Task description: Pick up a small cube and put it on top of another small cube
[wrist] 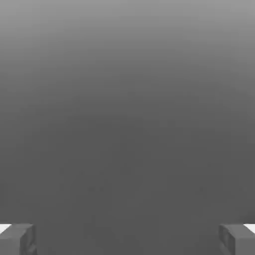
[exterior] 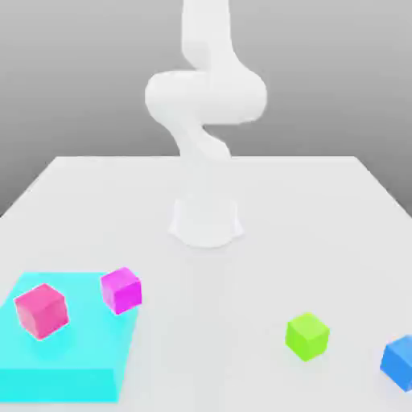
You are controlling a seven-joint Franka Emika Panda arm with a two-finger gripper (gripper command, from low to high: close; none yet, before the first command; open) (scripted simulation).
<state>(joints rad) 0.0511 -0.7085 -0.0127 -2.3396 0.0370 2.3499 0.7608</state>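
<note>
Where the plain white table (exterior: 265,241) ends, a flat grey backdrop fills the room behind the white robot arm (exterior: 205,121) rising from its round base. One large flat cyan slab (exterior: 68,362) carries one pink cube (exterior: 42,310) and one magenta cube (exterior: 121,290). One small lime-green cube (exterior: 306,335) sits on the table, one small bright-blue cube (exterior: 400,362) near it. The gripper (wrist: 127,239) is spread wide, nothing between its fingers (wrist: 17,239), with no cube close by.
</note>
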